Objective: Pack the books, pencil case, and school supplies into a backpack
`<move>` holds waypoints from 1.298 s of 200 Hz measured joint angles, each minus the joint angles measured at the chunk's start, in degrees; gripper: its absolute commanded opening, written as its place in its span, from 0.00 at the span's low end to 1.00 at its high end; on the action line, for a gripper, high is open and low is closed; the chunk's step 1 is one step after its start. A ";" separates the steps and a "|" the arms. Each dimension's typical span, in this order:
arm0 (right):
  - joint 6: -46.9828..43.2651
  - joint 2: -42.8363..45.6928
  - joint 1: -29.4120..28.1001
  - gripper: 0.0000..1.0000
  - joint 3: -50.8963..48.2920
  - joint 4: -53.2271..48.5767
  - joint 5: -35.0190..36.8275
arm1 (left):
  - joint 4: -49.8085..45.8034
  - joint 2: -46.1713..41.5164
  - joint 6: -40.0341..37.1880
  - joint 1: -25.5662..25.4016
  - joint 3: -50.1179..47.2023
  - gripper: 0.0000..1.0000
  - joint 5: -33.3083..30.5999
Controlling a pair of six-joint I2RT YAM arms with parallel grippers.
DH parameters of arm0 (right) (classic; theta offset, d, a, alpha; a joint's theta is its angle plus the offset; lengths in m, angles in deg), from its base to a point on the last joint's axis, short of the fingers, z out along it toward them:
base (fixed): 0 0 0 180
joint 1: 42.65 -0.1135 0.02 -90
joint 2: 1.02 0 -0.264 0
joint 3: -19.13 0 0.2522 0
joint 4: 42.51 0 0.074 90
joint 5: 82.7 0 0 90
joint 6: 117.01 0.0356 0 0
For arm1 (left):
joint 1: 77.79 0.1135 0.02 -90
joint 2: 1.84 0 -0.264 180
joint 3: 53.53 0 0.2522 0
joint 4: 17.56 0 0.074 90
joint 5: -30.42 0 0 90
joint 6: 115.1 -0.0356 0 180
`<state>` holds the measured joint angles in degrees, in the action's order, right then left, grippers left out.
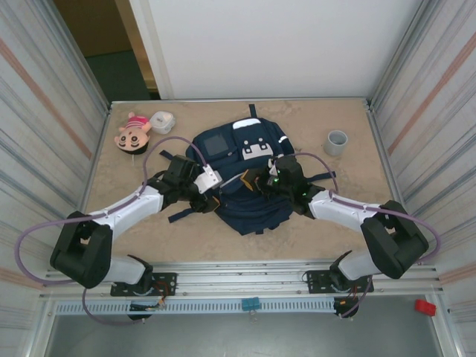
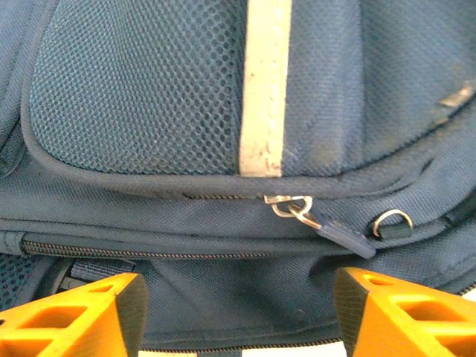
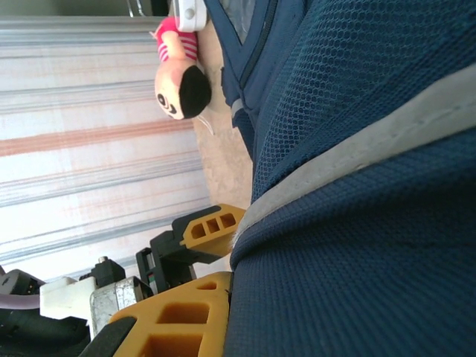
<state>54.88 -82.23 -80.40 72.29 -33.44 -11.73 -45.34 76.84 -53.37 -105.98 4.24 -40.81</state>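
Observation:
The navy backpack (image 1: 245, 160) lies flat in the middle of the table, its grey patch toward the far side. My left gripper (image 1: 211, 198) is at its left edge. In the left wrist view the gripper (image 2: 238, 316) is open, orange fingers (image 2: 82, 316) spread wide over a closed zipper seam, with a zipper pull (image 2: 343, 238) just beyond the right finger and untouched. My right gripper (image 1: 258, 181) rests on the backpack's middle. In the right wrist view both orange fingers show, pinching the navy fabric's edge between them. Books, pencil case and school supplies are out of view.
A pink doll head (image 1: 132, 135) and a small white container (image 1: 162, 120) lie at the far left corner. A grey cup (image 1: 336, 141) stands at the far right. Striped curtains close in both sides, and bare tabletop (image 1: 223, 242) lies in front of the backpack.

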 measured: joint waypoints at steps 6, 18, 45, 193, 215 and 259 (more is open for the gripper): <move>-0.04 0.04 0.00 0.03 0.15 -0.22 0.00 | 0.48 0.35 -0.17 0.00 0.00 0.61 -0.02; -0.07 0.33 0.00 0.03 0.20 -0.50 0.07 | 1.01 1.05 -0.22 0.00 0.22 0.61 0.02; -0.09 0.70 0.02 0.03 0.24 -1.07 0.22 | 1.73 2.01 -0.37 -0.07 1.05 0.71 2.80; -1.36 3.72 1.16 0.03 0.26 -3.50 0.83 | 0.68 4.35 1.16 -1.14 3.50 0.11 2.73; -1.49 4.02 1.42 0.03 0.26 -3.89 0.85 | -0.46 3.63 1.09 -1.16 3.45 0.08 4.79; -1.53 4.17 1.51 0.02 0.26 -4.02 1.03 | -1.03 1.99 1.36 -1.88 3.37 0.05 9.57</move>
<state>53.35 -78.06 -78.89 72.55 -37.46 -10.70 -46.37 78.83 -52.01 -107.86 7.60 -31.24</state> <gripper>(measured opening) 0.102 0.058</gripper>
